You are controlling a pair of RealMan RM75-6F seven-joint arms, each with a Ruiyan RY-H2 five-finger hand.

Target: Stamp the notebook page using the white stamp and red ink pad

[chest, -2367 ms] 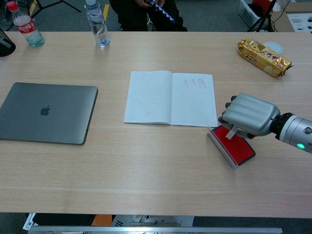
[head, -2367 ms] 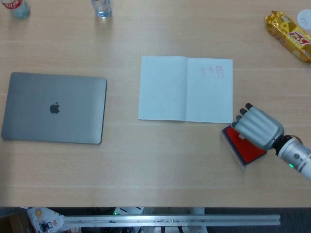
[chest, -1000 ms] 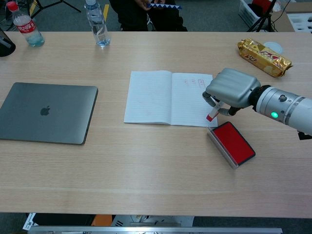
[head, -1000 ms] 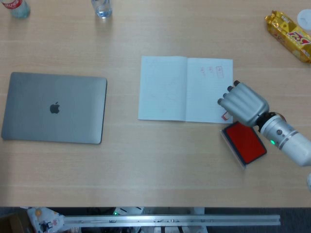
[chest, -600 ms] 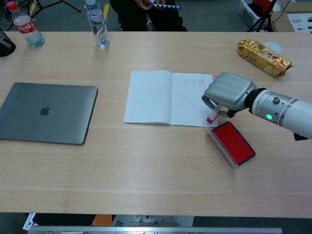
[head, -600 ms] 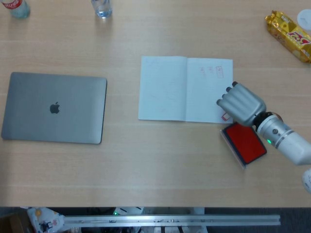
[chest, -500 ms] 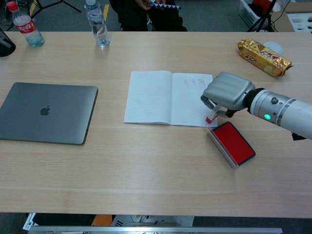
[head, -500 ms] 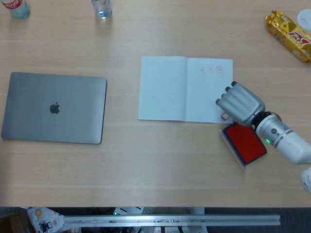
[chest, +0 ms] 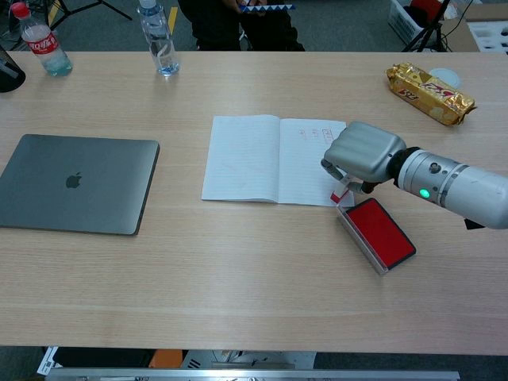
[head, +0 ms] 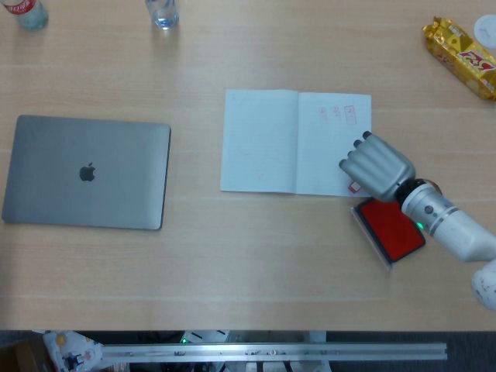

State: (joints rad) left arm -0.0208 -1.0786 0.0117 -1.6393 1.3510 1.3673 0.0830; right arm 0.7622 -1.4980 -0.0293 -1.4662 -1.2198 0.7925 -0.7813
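Observation:
My right hand (head: 378, 166) (chest: 361, 154) holds the white stamp (chest: 342, 190) (head: 354, 187), whose red-tipped lower end sits at the bottom right corner of the open notebook (head: 294, 142) (chest: 274, 159). The stamp is tilted, and I cannot tell whether its end touches the paper. Small red marks (head: 338, 115) (chest: 315, 133) show near the top of the right page. The red ink pad (head: 390, 229) (chest: 379, 231) lies open on the table just right of and below the notebook corner. My left hand is out of sight in both views.
A closed grey laptop (head: 87, 172) (chest: 75, 183) lies at the left. Two bottles (chest: 159, 38) (chest: 37, 39) stand at the far edge. A golden snack packet (head: 461, 56) (chest: 429, 93) lies at the far right. The table's front edge (head: 248, 329) runs below.
My right hand lifted the stamp off the ink pad and carried it up and left to the notebook's right page, then shifted slightly further left and lower at the page corner.

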